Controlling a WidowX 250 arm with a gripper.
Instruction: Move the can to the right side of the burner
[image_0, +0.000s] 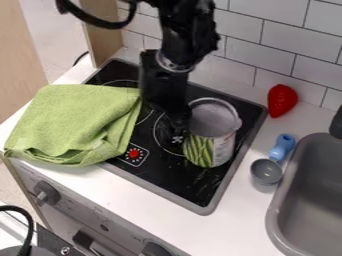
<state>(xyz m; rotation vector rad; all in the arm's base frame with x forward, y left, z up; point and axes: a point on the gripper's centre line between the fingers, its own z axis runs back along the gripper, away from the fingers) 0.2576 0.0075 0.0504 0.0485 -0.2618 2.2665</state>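
The can (212, 136) is seen at the burner's (162, 142) three o'clock; placement appears nearly complete, with withdrawal of the gripper (179, 122) left. Whether its jaws are parted cannot be told.

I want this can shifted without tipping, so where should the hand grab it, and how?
Probably the rim of the can, from above, on the side facing the towel: it stands upright, its open top leaves an edge to straddle, and the hand hangs on that side.

We see a black arm (187, 32) with a silvery ring (175, 67). Below the ring is a black claw (178, 127); above the ring loops a thick black cable (100, 23).
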